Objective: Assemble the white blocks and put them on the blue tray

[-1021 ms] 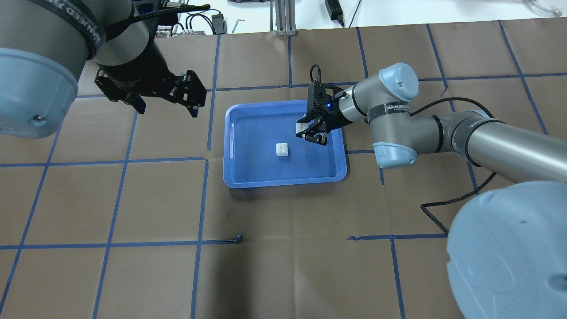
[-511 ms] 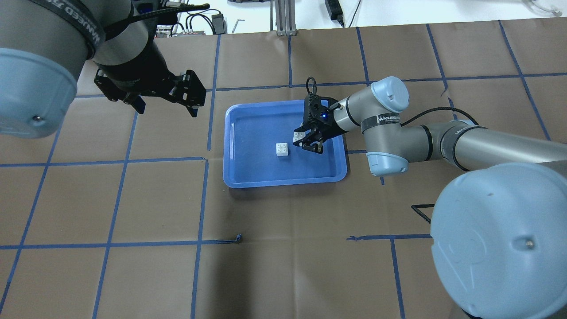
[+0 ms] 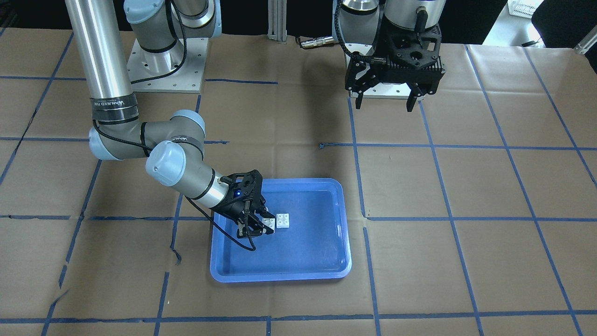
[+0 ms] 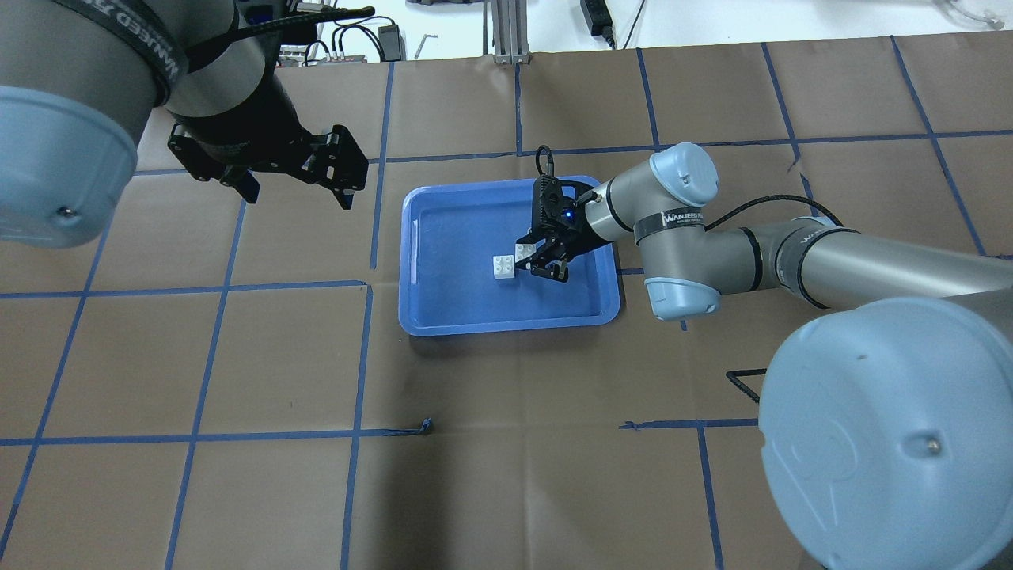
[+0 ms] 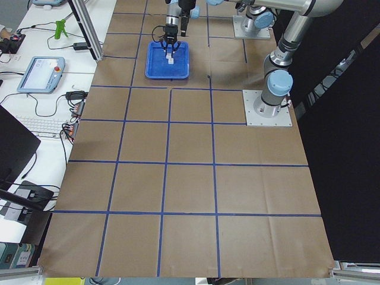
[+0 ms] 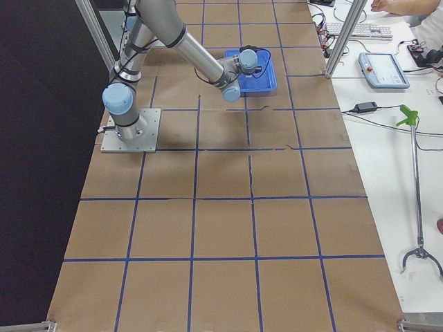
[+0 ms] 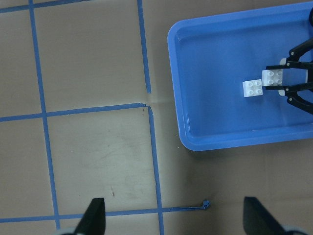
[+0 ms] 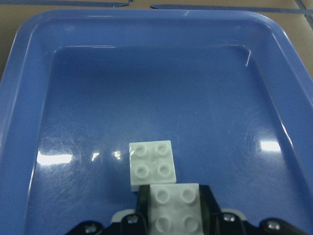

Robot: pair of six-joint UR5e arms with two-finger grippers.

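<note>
Over the tray's [image 4: 506,326] middle, the right gripper [image 4: 529,261] clamped one block [image 8: 175,208] just beside the other block [image 8: 152,164]; stacking likely called for aligning, then pressing down.

White blocks: two counted – loose block [image 4: 503,267], clamped block [image 4: 524,252]. Studs per block: four showed. Blue tray [image 4: 506,326]: one. Robot arms: two, each carried one claw – left claw [image 3: 384,103], right claw [image 4: 530,258]. Fingers per claw: two. Counter [image 4: 237,356]: one. Off counter: one keyboard [image 6: 360,29], one green-headed grabber stick [image 6: 414,180].
</note>
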